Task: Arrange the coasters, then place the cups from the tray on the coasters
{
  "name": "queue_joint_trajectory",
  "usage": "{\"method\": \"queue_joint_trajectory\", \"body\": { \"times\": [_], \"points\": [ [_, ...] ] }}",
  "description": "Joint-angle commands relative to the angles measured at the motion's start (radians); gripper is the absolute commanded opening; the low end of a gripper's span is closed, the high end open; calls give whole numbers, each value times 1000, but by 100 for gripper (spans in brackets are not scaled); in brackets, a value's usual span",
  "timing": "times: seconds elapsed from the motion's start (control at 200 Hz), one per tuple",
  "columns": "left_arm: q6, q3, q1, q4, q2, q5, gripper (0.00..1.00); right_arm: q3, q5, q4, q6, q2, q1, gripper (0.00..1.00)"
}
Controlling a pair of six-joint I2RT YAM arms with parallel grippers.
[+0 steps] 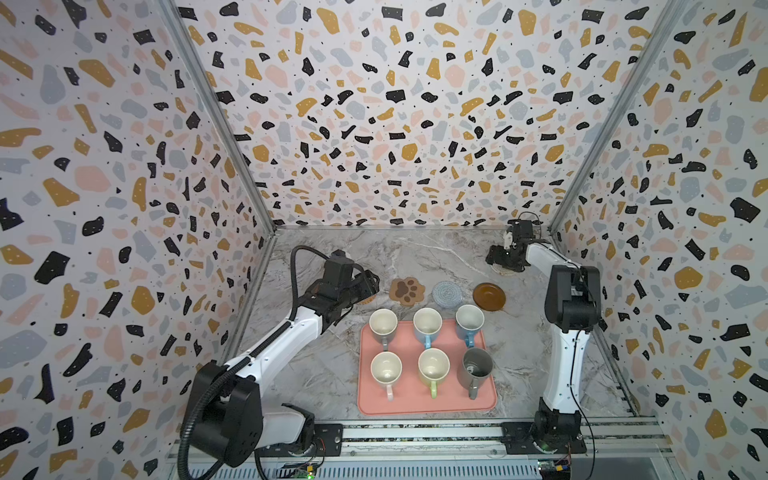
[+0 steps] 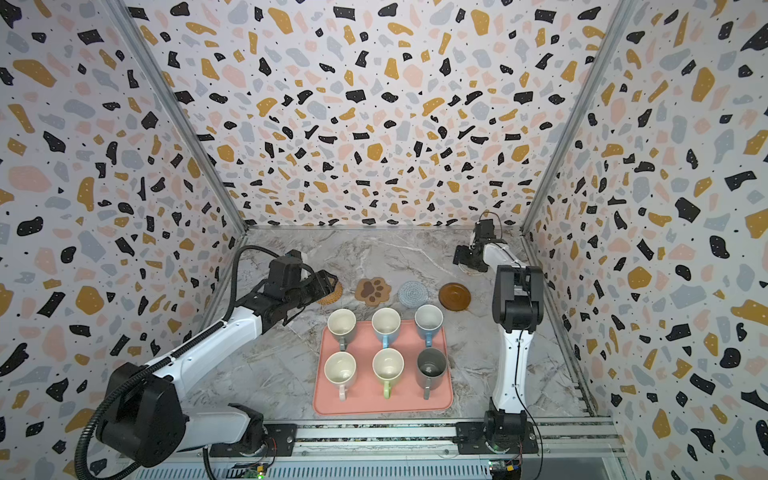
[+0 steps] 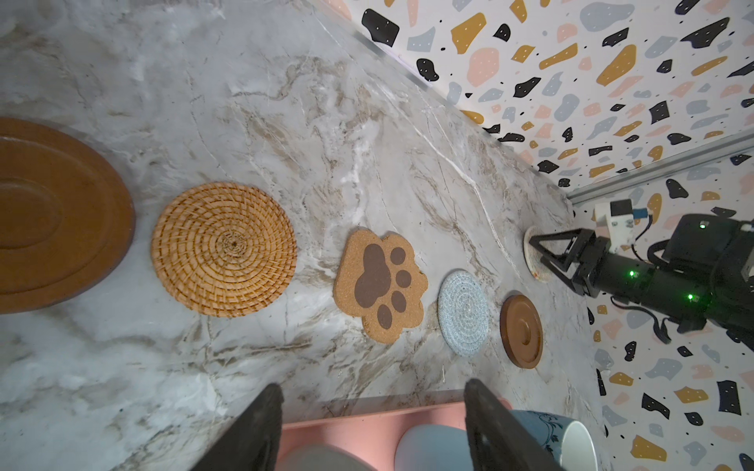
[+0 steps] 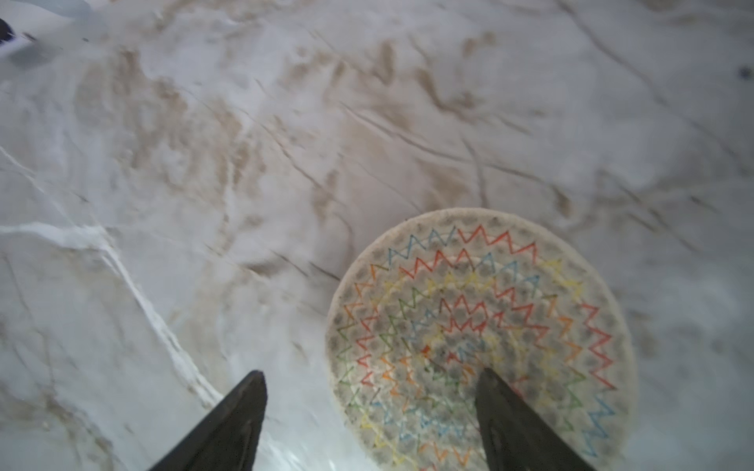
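Right gripper (image 4: 371,373) hangs low at the far right of the marble table (image 1: 332,374) with its jaws spread wide and nothing between them. In its wrist view one finger sits over the cream woven coaster (image 4: 481,326) and the other over bare marble; whether a tip touches the mat I cannot tell. Left gripper (image 3: 371,385) is also wide and empty, poised above the far edge of the tray (image 1: 415,409), near the rattan coaster (image 3: 224,248). To my eye the step in hand is arranging the coasters. Five lie in a row just beyond the tray: a brown disc (image 3: 53,216), the rattan one, the paw-print coaster (image 1: 406,291), the grey-blue crochet coaster (image 1: 447,293) and a second brown disc (image 1: 489,296). The cream one lies apart, further back towards the corner. I judge the next move calls for the right gripper to shift so that the mat's edge comes between its jaws. Then it must pinch that thin edge and bring the mat to the right end of the row. A flat, floppy mat on smooth stone may slide instead of lifting. All six cups (image 1: 433,368) stand upright on the tray, none on a coaster yet.
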Motion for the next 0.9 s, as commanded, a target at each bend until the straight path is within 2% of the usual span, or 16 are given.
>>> {"method": "queue_joint_trajectory", "body": {
  "times": [0.0, 0.27, 0.511, 0.641, 0.896],
  "points": [
    [7, -4, 6, 20, -26, -5, 72, -127, 35, -74, -22, -64, -52, 83],
    [3, -28, 5, 33, -45, 0, 71, -404, -5, -14, -21, -265, -134, 83],
    [6, -41, 6, 41, -61, 7, 72, -587, -43, 33, 28, -378, -139, 83],
    [11, -39, 5, 37, -65, 13, 72, -628, -57, 49, 34, -415, -127, 83],
    [5, -49, 5, 41, -80, 18, 72, -607, -85, 50, 42, -406, -101, 83]
  ]
}}
